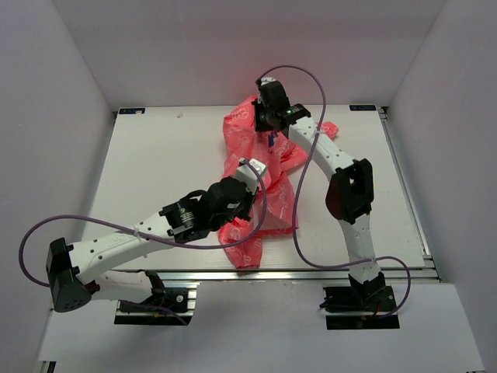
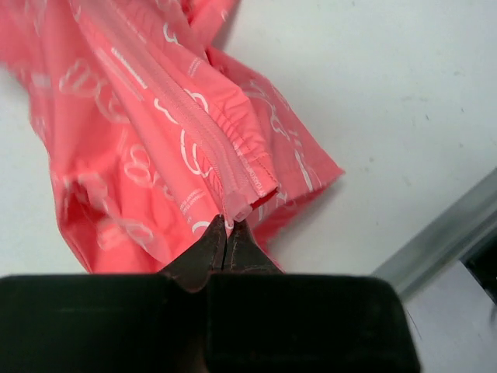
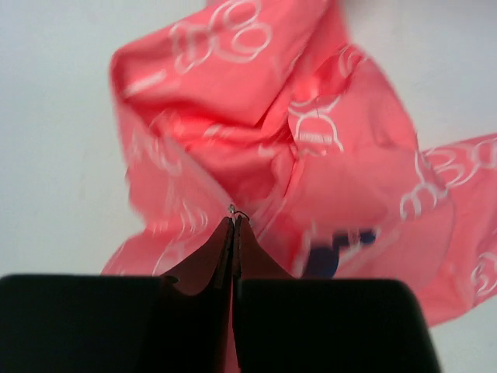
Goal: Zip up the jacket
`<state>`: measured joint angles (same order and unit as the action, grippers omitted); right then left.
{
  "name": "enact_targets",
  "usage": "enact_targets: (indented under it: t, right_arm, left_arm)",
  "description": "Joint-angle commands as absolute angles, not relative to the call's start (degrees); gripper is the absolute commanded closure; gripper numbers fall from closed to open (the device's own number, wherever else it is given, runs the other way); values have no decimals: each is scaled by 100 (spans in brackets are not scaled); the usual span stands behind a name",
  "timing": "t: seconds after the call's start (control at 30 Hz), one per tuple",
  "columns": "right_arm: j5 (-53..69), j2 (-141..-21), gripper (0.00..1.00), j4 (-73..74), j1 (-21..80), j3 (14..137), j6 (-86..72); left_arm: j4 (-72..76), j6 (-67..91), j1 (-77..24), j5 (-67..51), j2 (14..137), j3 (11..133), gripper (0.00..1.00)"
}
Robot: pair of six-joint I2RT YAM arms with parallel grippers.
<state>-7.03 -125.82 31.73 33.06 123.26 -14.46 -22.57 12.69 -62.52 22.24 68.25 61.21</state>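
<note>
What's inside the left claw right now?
The left claw is shut on the jacket at its bottom hem, where the zipper ends. How much fabric sits inside is hidden by the fingers.

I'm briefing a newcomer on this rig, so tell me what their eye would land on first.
The coral-pink jacket stands out first, crumpled in the middle of the white table and far brighter than anything else. The left hand is shut on the bottom end of its zipper at the near hem, while the right hand pinches the pull tab toward the far end.
</note>
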Motion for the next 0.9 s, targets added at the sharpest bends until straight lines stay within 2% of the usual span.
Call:
enact_targets:
  t: [0.0,0.17,0.2,0.3,0.43,0.47,0.5,0.53,0.57,0.6,0.63,0.7,0.73,0.87]
  right_arm:
    - [-1747,-12892,100,1752,2647,12911,-1546]
    - [-2057,-13349,100,-242,2233,12674,-1635]
    - [-2109,-13507,100,-533,2172,12987,-1626]
    - [-1778,-14044,100,-632,2136,13648,-1512]
    - [-951,-13782,100,-976,2153,12862,-1249]
    - [-793,-13555,100,-1002,2171,12632,-1213]
    - [-608,-13440,100,-1080,2171,12386,-1161]
    - [-476,-13351,100,-1055,2171,12071,-1108]
    - [-257,-13203,100,-1002,2188,11972,-1055]
    - [-98,-13132,100,-941,2188,11884,-1002]
    - [43,-13000,90,-775,2180,11770,-958]
    - [561,-12850,21,-581,2180,11672,-853]
    - [641,-12667,11,-406,2180,11585,-783]
    - [580,-11981,11,-37,2127,10954,-756]
  left_arm:
    - [-2663,1748,-6346,1389,6557,6012,100]
    - [-2672,2144,-6346,713,6530,5731,100]
    - [-2646,2171,-6346,433,6548,5687,100]
    - [-2663,2303,-6346,343,6653,5555,100]
    - [-2611,2294,-6346,351,6715,5379,100]
    - [-2628,2320,-6346,404,6811,5318,95]
    - [-2698,2346,-6337,456,6881,5309,80]
    - [-2759,2355,-6337,474,6978,5326,57]
    - [-2855,2364,-6337,483,7100,5439,3]
    - [-3057,2390,-6337,536,7319,5519,2]
    - [-3154,2399,-6328,693,7434,5589,2]
    - [-3374,2408,-6328,896,7663,5713,2]
    - [-3427,2426,-6311,1140,7716,5748,2]
    - [-3752,2680,-5978,1477,7884,6107,2]
